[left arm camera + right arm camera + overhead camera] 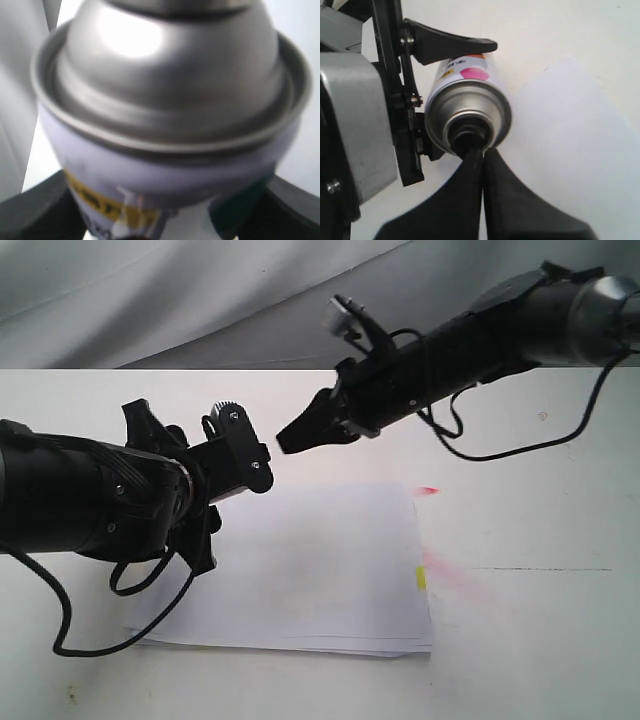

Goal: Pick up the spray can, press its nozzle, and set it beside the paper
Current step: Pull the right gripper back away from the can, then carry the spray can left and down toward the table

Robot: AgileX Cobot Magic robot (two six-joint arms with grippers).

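My left gripper (240,452) holds the spray can (470,112) lying sideways above the table; its fingers (40,207) clamp the labelled body. The silver domed shoulder (170,75) fills the left wrist view. In the exterior view the can is hidden behind the left gripper. My right gripper (482,154) is shut with nothing between its fingers, and its tips are just short of the black nozzle (465,134) at the can's top. The same right gripper (287,438) points at the left one. The white paper (310,570) lies flat below both, with a yellow tab (421,578) on its right edge.
A red spot (430,490) and a pink smear (450,575) mark the white table (540,640) just right of the paper. Black cables hang from both arms. A grey cloth backdrop (150,300) rises behind the table.
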